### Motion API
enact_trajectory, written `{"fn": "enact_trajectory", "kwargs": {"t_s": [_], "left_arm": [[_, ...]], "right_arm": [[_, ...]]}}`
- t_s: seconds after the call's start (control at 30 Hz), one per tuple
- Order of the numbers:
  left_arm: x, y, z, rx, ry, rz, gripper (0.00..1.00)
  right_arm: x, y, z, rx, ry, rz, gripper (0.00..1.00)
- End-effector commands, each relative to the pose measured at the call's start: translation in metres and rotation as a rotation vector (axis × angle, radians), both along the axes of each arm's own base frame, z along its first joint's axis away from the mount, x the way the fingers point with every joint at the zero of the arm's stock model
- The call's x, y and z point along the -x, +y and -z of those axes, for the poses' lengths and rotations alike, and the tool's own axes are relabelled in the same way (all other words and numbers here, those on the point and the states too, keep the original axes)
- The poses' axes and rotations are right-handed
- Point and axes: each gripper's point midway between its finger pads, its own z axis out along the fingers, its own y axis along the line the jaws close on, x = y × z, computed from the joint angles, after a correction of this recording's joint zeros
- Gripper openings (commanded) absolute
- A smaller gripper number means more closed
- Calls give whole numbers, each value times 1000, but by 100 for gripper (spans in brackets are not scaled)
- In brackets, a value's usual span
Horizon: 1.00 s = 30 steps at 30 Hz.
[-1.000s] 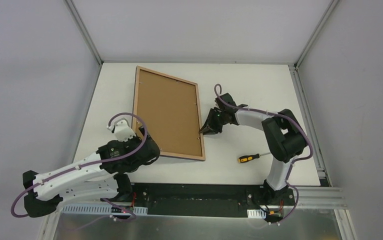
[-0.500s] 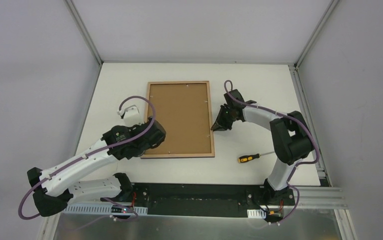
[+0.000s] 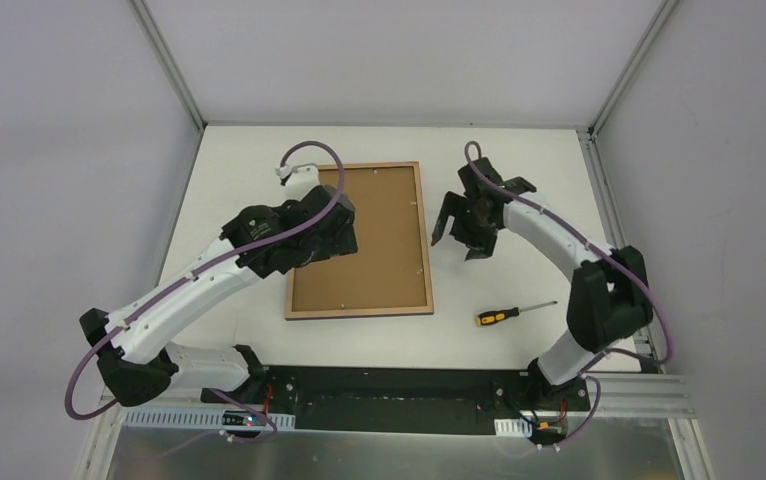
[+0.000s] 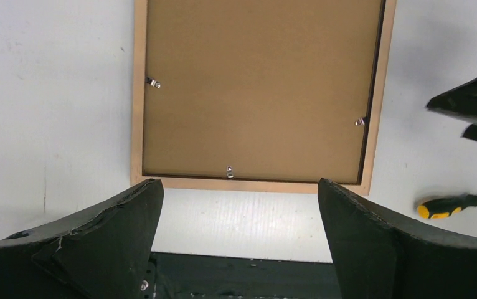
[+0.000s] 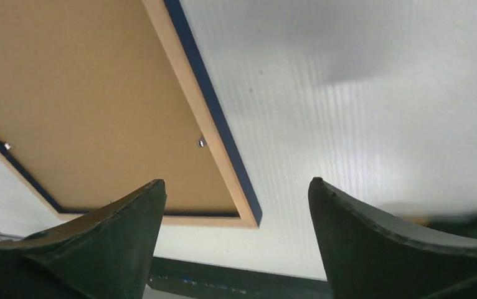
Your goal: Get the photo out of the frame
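The frame (image 3: 426, 240) lies back up on the white table, its light wood rim (image 4: 255, 184) around a brown backing board (image 3: 384, 250) held by small metal clips (image 4: 229, 170). The photo is hidden under that board. The frame's dark blue side (image 5: 210, 112) shows in the right wrist view. My left gripper (image 4: 239, 187) hangs open above the frame's upper left part, with nothing between its fingers. Just right of the frame's right edge, my right gripper (image 3: 462, 232) is open and apart from the rim, holding nothing.
A screwdriver (image 3: 499, 316) with a yellow and black handle lies on the table right of the frame's near right corner. The black base rail (image 3: 389, 385) runs along the table's near edge. Metal posts stand at the far corners.
The frame went from skewed and tilted to lying flat and square. My right gripper let go of its right edge, opened and drew back. My left arm swung up over the frame.
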Motion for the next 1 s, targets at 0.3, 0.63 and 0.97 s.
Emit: {"fn": "enact_trajectory", "kwargs": {"t_s": [0.3, 0.63, 0.97], "left_arm": [[-7, -75, 5, 83, 110, 321, 99], [-10, -97, 0, 102, 134, 421, 99], [-9, -88, -19, 142, 74, 402, 98]], "right_arm": [[124, -150, -11, 130, 121, 823, 99], [120, -131, 42, 74, 250, 787, 79], [114, -119, 59, 57, 300, 699, 31]]}}
